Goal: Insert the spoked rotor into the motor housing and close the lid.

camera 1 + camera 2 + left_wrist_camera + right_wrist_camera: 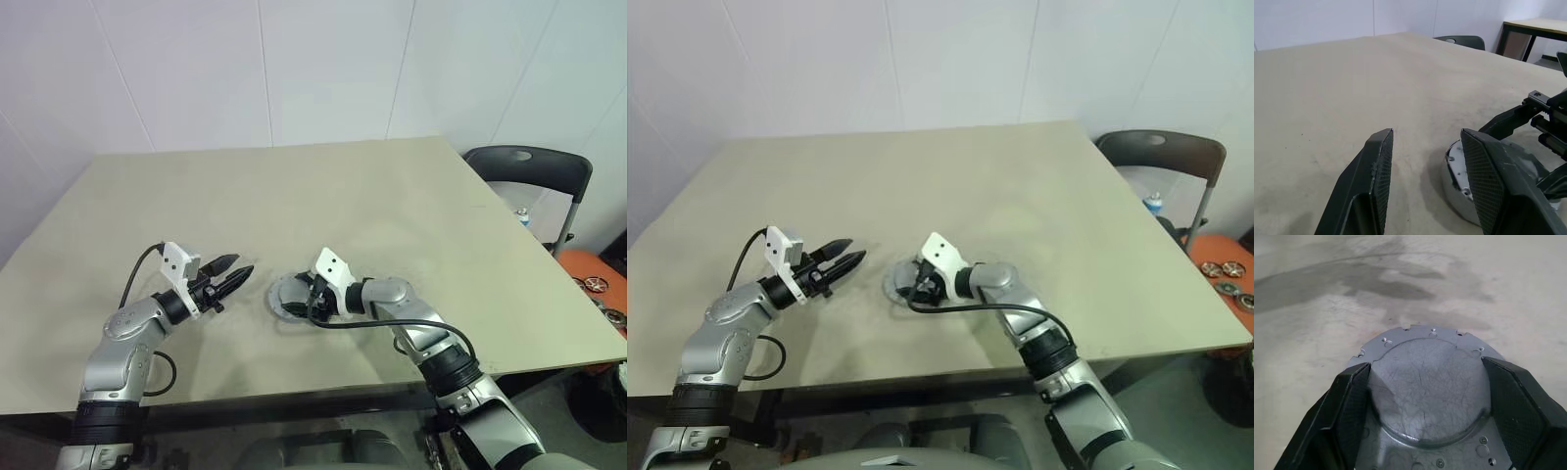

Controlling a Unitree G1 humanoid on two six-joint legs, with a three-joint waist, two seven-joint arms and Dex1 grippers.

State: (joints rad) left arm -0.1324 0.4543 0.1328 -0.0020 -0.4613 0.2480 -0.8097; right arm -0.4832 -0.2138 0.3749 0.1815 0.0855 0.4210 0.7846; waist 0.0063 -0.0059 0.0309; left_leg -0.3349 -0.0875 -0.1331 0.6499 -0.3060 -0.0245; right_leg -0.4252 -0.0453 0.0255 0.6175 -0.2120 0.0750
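At the lower centre of the left eye view, a round silver metal part (284, 296) lay flat on the beige table (294, 196). In the right wrist view it showed a raised, scratched dome in the middle and small holes around a notched flat rim. The right gripper (1425, 396) sat over it, its two black fingers (1352, 401) spread wide, one at each side of the dome; whether they touched the metal could not be told. To the left of the part in the same frame, the left gripper (233, 271) hovered near it with nothing between its partly spread fingers (1376, 171). A dark chair (534, 171) stood past the table's right edge
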